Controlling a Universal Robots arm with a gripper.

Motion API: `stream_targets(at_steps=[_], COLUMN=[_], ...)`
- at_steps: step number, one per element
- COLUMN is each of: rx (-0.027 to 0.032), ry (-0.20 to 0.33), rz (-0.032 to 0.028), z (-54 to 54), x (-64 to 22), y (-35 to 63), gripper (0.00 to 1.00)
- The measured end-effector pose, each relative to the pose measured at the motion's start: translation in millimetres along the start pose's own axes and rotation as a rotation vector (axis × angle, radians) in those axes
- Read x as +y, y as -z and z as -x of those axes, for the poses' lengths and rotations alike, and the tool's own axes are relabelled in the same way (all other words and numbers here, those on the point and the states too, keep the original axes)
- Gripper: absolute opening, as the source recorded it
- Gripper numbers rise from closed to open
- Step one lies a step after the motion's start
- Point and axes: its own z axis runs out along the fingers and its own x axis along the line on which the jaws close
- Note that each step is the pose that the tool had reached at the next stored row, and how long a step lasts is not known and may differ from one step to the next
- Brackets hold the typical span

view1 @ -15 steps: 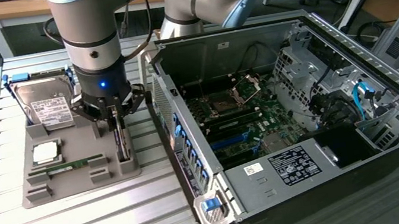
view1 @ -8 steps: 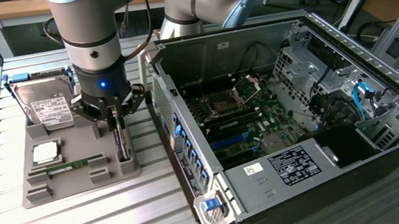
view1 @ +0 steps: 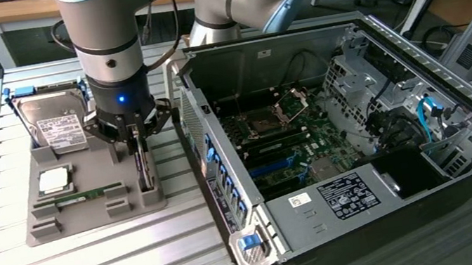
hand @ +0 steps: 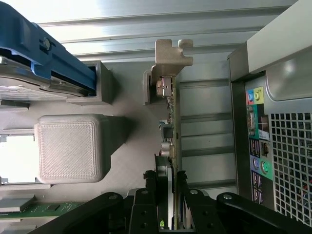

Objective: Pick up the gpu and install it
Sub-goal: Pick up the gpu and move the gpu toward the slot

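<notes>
A robot arm's gripper point(view1: 134, 138) reaches down over a grey parts tray point(view1: 88, 220), fingers pinched shut on the top edge of the gpu point(view1: 142, 169). The thin card stands on edge in a slot at the tray's side nearest the open computer case point(view1: 277, 236) — upright, probably so both faces are reachable.

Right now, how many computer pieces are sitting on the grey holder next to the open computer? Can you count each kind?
hard drive: 1
processor chip: 1
memory stick: 1
gpu: 1
Total: 4
</notes>
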Motion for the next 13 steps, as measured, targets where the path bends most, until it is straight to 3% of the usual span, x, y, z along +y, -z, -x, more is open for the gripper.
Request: stream_targets(at_steps=[13], rx=[0.0], ry=[0.0], rz=[0.0], z=[0.1], x=[0.1], y=[2.0], gripper=[0.27])
